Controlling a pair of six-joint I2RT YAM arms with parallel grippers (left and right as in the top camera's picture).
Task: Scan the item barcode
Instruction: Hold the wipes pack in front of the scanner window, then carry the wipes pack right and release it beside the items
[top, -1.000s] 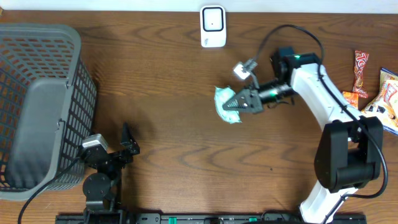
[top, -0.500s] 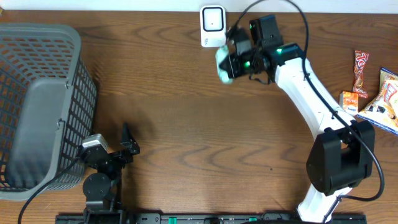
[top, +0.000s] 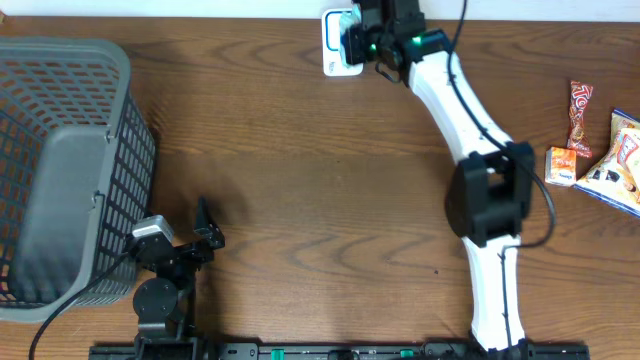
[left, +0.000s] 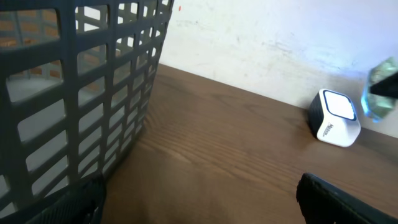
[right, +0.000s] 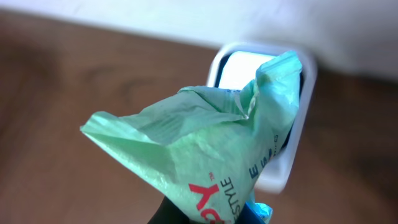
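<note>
item: a green packet (right: 199, 149), thin crinkled film, printed in red and blue. it hangs in the air at the far edge of the counter (top: 300, 190), right in front of the white scanner (right: 283, 171) and covering part of its window.

right claw (top: 358, 42): pressed together, pinching the packet at its lower end; the loose upper end fans out unsupported.

left claw (left: 199, 193): spread wide, empty, parked near the front edge beside the basket (top: 60, 50).

handling, judged: light and soft, no stiffness to speak of. the film will fold and flop, so a barcode may crease or turn away from the window. slippery surface; a pinch on a sealed edge looks safer than on the belly. crushing is a small risk to the contents. no barcode can be made out in these views.

surroundings: several snack packs (top: 600, 150) lie at the right edge, well apart from the scanner. the basket stands far left. nothing lies between packet and scanner; the wall just behind the scanner limits further reach.
</note>
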